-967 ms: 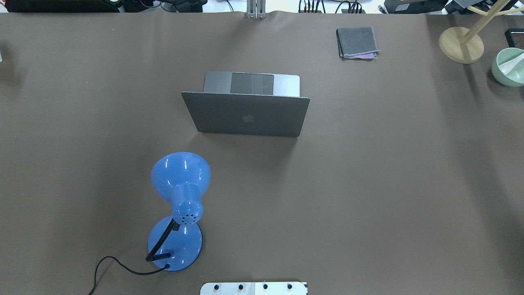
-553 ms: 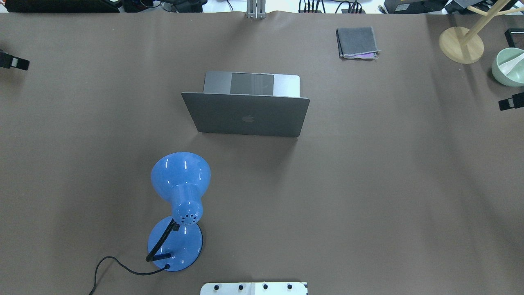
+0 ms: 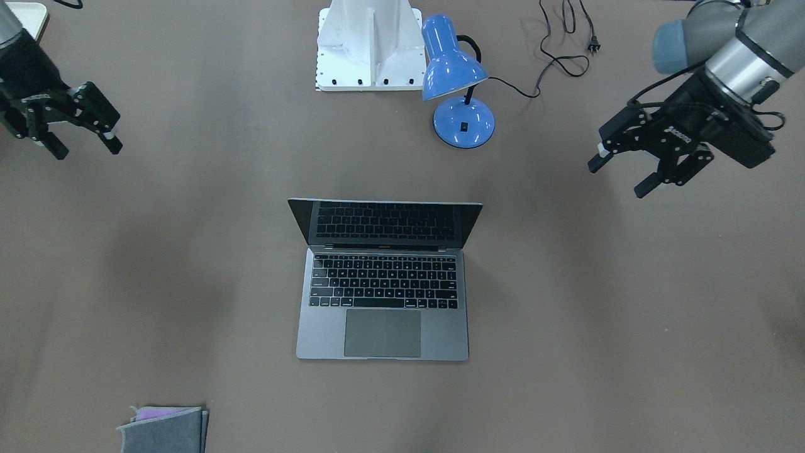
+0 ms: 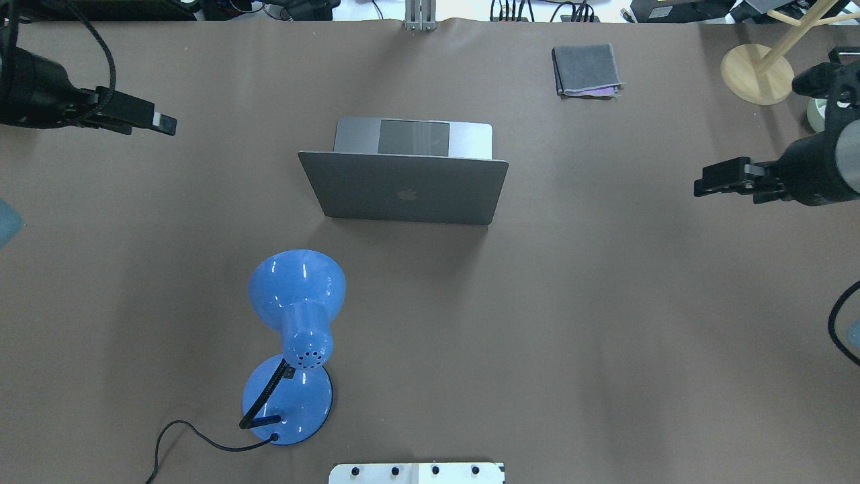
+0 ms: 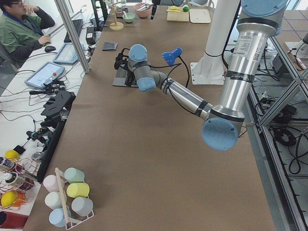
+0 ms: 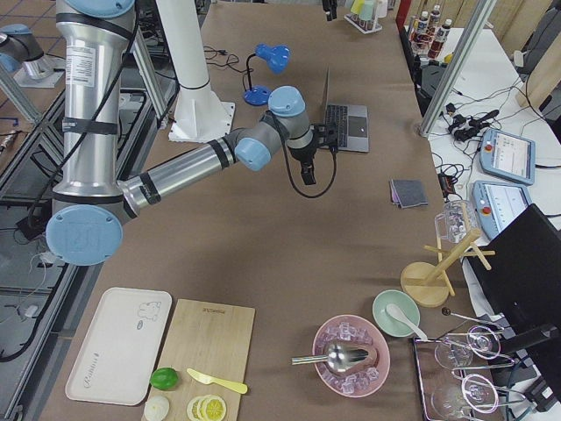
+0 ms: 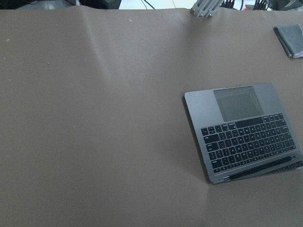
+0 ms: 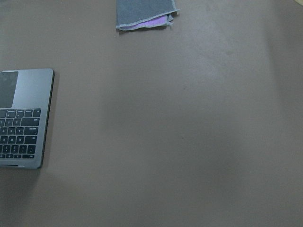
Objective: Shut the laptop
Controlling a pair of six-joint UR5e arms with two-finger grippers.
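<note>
The laptop [image 3: 382, 296] lies open in the middle of the table, slim silver-grey with a black keyboard and a grey trackpad. Its lid [image 4: 403, 191] stands up, with the dark apple logo facing the robot. It also shows in the left wrist view [image 7: 246, 132] and partly in the right wrist view [image 8: 21, 118]. My left gripper [image 3: 617, 177] is open and empty, in the air well to the laptop's side; it also shows in the overhead view [image 4: 164, 124]. My right gripper [image 3: 88, 151] is open and empty on the other side, far from the laptop [image 4: 702, 185].
A blue desk lamp [image 4: 295, 323] with a black cord stands between the robot base [image 3: 370, 44] and the laptop. A folded grey cloth [image 4: 586, 69] lies beyond the laptop. A wooden stand [image 4: 756, 72] and a green bowl [image 4: 816, 114] are at the far right.
Both arms have come in from the table's sides toward the middle; a second ago neither showed in the overhead view. The laptop and lamp have not moved.
</note>
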